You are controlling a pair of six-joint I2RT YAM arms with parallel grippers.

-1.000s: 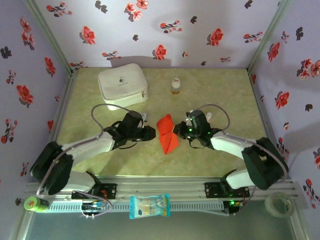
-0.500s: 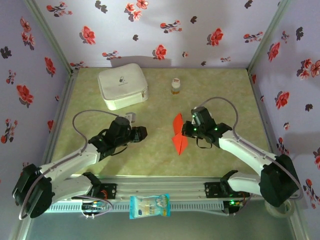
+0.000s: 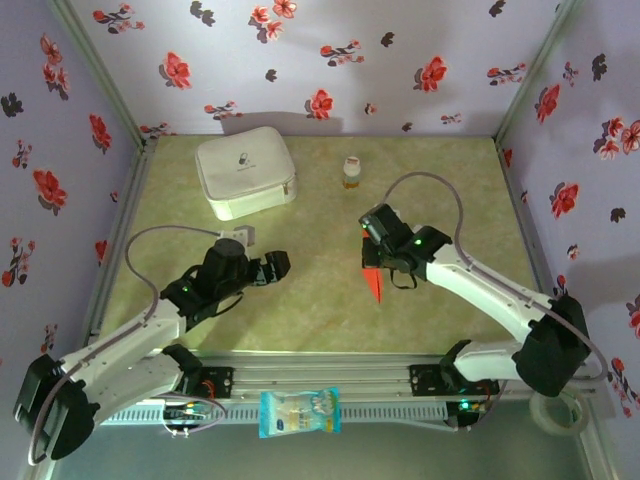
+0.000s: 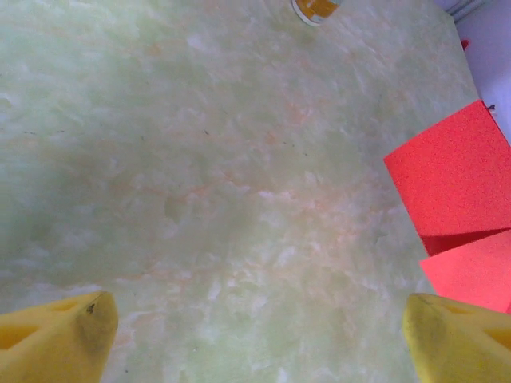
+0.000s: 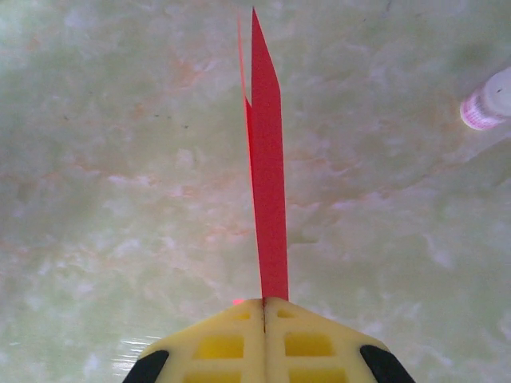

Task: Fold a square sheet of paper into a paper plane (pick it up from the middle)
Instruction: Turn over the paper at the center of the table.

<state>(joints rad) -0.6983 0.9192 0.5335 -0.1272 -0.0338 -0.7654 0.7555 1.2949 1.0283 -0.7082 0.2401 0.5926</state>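
Note:
The square sheet of paper (image 3: 373, 284), bright red and folded, hangs above the table right of centre, pinched in my right gripper (image 3: 371, 260). In the right wrist view the paper (image 5: 268, 183) stands edge-on as a narrow strip running away from the shut yellow fingers (image 5: 239, 335), and the right gripper (image 5: 265, 303) clamps its near end. My left gripper (image 3: 277, 266) is left of the paper and apart from it. Its jaws stand wide open, with one yellow fingertip (image 4: 60, 335) at each bottom corner of the left wrist view and bare table between. There the left gripper (image 4: 255, 343) holds nothing and the red paper (image 4: 451, 179) is at the right edge.
A white zip case (image 3: 246, 172) lies at the back left, and a small bottle (image 3: 351, 172) stands at the back centre. A blue-and-white snack packet (image 3: 299, 412) lies on the front rail, with a tape roll (image 3: 557, 408) at the front right. Flowered walls close in three sides.
My left gripper has let go of the paper, opened wide and drawn back to the left. The right gripper has carried the paper to the right and turned it edge-on.

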